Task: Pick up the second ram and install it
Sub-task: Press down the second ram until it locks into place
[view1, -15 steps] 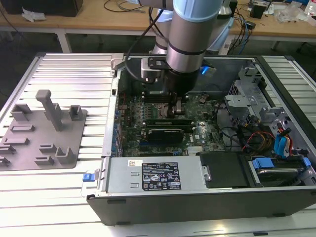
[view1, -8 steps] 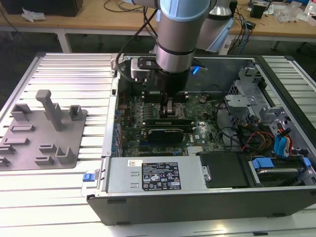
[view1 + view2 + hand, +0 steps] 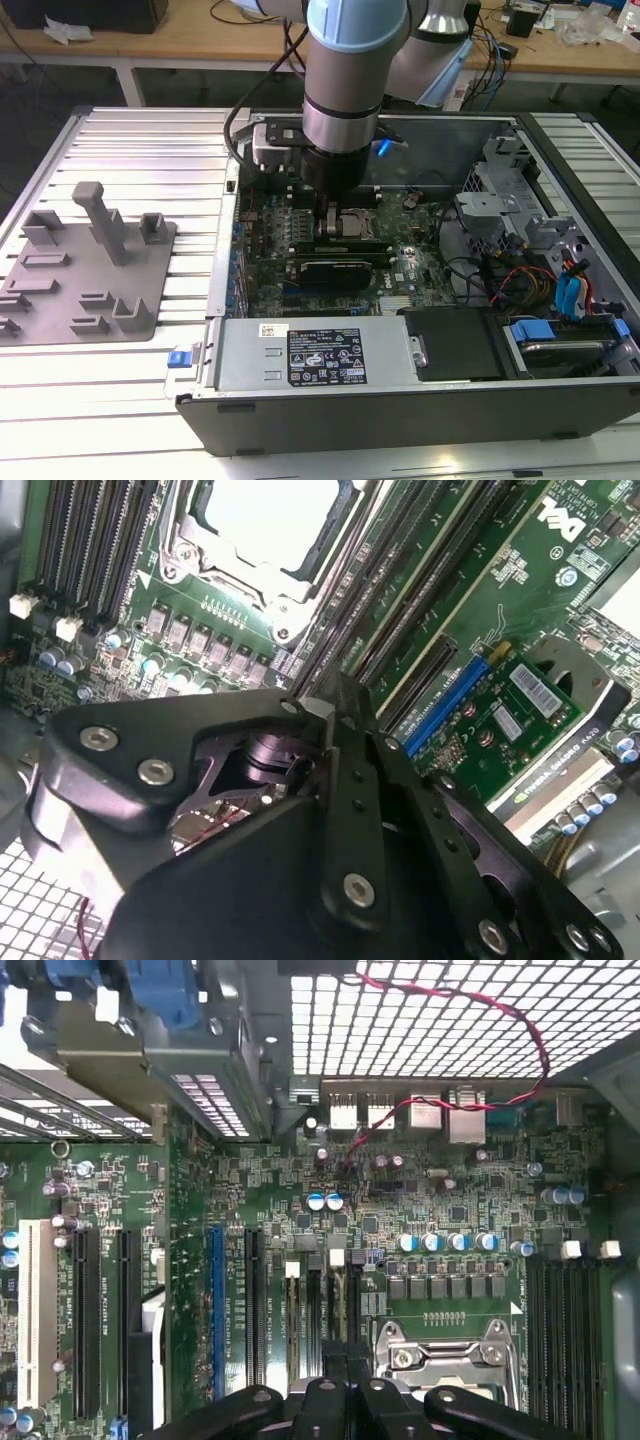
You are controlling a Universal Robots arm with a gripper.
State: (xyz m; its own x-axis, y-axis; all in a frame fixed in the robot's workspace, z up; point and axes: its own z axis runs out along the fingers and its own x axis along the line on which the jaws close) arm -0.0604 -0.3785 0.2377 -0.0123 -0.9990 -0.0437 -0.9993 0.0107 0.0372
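claw: down inside the open computer case, over motherboard | grip: fingers together, cannot tell if holding anything | beside claw: CPU socket, empty memory slots

A robotics lab: an opened desktop computer on a slatted aluminium table, with cluttered cabled workbenches at the far side.
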